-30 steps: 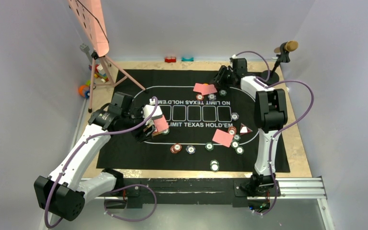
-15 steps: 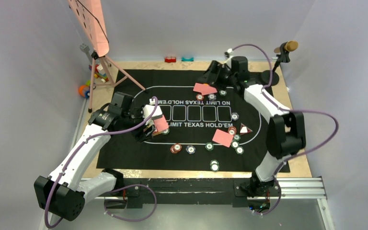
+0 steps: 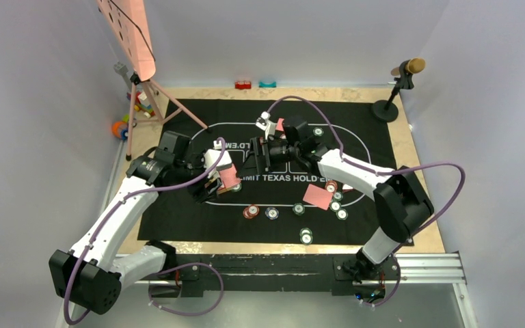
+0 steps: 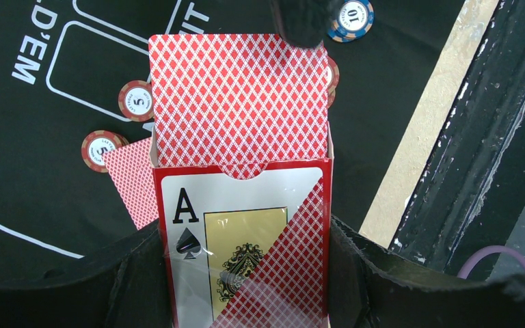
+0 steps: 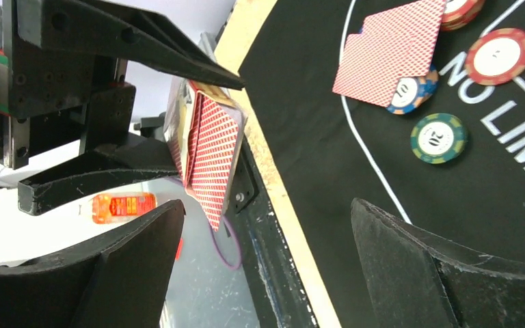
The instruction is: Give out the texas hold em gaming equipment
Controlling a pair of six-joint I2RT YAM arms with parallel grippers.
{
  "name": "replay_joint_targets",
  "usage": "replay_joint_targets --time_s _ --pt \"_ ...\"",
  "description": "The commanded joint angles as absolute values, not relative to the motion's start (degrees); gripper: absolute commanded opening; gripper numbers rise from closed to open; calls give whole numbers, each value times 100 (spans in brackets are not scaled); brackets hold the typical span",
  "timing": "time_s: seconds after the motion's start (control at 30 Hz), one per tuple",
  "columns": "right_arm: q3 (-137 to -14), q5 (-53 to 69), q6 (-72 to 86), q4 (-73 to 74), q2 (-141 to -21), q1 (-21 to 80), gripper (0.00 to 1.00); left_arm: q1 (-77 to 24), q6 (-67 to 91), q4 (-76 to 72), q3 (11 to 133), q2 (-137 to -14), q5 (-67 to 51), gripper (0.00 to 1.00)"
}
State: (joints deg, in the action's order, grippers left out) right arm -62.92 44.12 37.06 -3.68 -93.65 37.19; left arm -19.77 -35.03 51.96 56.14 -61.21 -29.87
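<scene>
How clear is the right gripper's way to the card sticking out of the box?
Probably yes: the open right gripper faces the card, the left gripper holds the box up, nothing between.

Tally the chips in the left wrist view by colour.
Red chips: 3
Blue chips: 2
Reddish chips, half hidden behind the raised card: 2
Total: 7

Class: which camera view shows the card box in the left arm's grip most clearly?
The left wrist view: the card box fills the frame, ace of spades printed on its front, red-backed cards sticking out. The top view shows it small in the left pincer; the right wrist view shows it edge-on.
</scene>
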Motion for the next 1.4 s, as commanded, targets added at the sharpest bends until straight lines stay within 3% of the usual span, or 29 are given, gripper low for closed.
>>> replay_joint_targets --time_s 0.0,0.6,0.9,1.13,1.37 --pt "-6589 4674 3707 -718 -9448 3907 98 -1937 -3424 5009 5811 -6065 -3171 30" --pt "-6896 5010 4667 -1822 -10362 4218 98 -1942 -3401 5027 5825 -6064 -3182 28" --pt "-6820 5070 4646 -1737 -10402 4192 72 -1936 -3388 5093 5832 -6002 -3138 28" --pt "-6767 5083 4629 -1670 -10337 4087 63 -1938 -3348 5123 5899 -6016 -3165 26" --pt "-6616 5137 4739 -1771 -10222 3940 40 -1942 -3314 5080 5884 -5975 -3207 25"
